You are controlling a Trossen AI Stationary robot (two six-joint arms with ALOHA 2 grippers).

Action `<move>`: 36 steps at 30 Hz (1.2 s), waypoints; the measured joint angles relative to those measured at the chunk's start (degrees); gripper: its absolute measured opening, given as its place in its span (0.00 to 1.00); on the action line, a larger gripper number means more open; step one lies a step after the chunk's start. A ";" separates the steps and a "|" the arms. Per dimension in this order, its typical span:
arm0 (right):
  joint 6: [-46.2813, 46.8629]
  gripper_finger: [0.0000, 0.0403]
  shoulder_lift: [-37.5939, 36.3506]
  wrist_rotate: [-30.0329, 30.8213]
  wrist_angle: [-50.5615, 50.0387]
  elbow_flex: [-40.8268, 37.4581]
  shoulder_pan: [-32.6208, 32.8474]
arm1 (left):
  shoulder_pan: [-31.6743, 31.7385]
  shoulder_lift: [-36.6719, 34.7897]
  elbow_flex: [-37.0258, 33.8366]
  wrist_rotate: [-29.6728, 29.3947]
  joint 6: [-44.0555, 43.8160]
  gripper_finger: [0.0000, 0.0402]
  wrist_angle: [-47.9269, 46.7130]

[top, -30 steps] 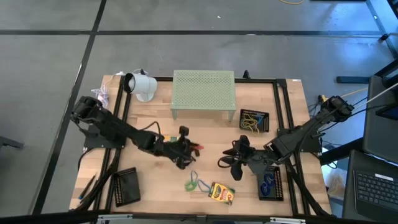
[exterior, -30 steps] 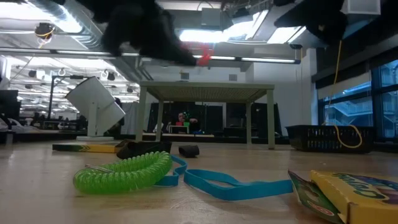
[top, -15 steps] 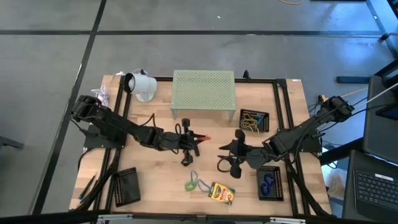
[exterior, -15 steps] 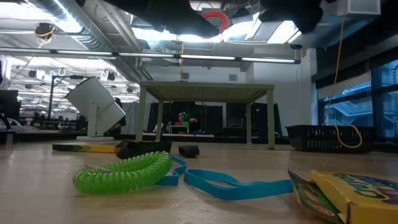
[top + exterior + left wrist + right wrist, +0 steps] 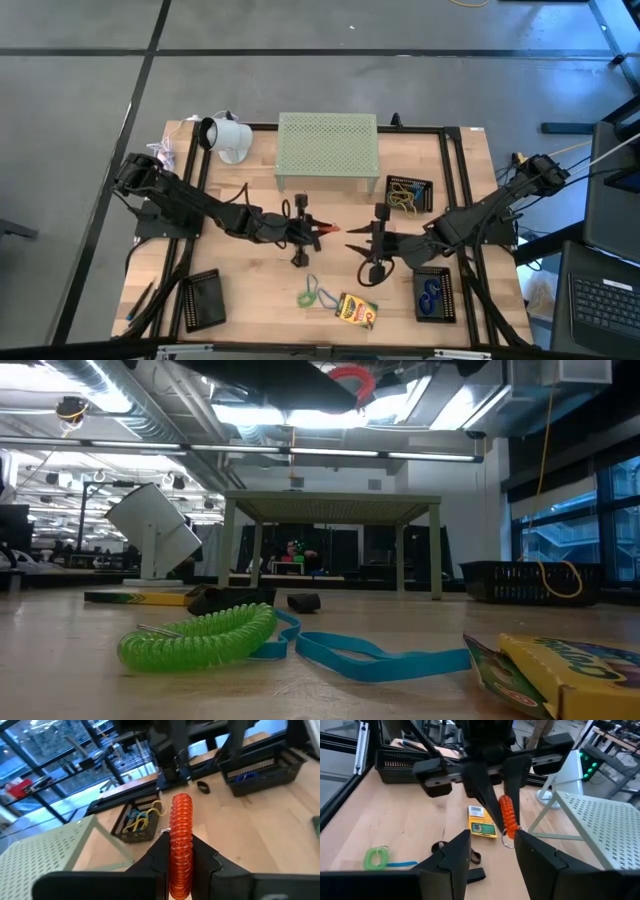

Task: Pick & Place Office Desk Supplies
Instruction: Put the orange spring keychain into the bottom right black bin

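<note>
My left gripper [image 5: 316,230] is shut on an orange-red coil [image 5: 181,827] and holds it high above the middle of the table; the coil also shows at the top of the low view [image 5: 350,378]. My right gripper [image 5: 360,238] faces it from the table's right, open, and the coil's ring end [image 5: 507,842] hangs just before its fingertips [image 5: 465,842]. A green coil [image 5: 309,296] with a blue band [image 5: 370,655] and a crayon box [image 5: 356,310] lie on the table near its front edge. Another crayon box [image 5: 482,822] lies flat beneath the left arm. My left gripper pinches the orange-red coil between its two fingers [image 5: 202,860], which lie along its two sides. The coil runs along the fingers, and its free end [image 5: 182,802] sticks out past their tips. The fingers come nearly level from the table's left. The coil is lifted clear of the table.
A pale green perforated stand [image 5: 327,148] and a white lamp-like object [image 5: 228,138] stand at the back. Black trays sit at the left front [image 5: 205,298], right front [image 5: 435,295] with a blue band, and right back [image 5: 408,192] with yellow bands. A small black clip [image 5: 300,258] lies mid-table.
My left gripper has risen with the orange-red coil, gone toward the table's right and tipped up toward level. My right gripper has also risen, rolled about its own line and come toward the coil; its fingers stay apart.
</note>
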 joint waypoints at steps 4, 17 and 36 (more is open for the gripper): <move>-0.17 0.39 0.51 -1.21 0.71 0.02 -1.15 | 0.00 0.02 0.00 1.36 0.01 0.08 1.15; -10.00 0.39 3.82 -2.07 9.23 0.00 -4.36 | 0.00 0.02 0.00 5.08 0.04 0.08 3.07; -0.13 0.03 3.82 -5.00 9.65 0.00 -6.16 | 0.02 0.04 0.00 5.02 0.07 0.08 3.24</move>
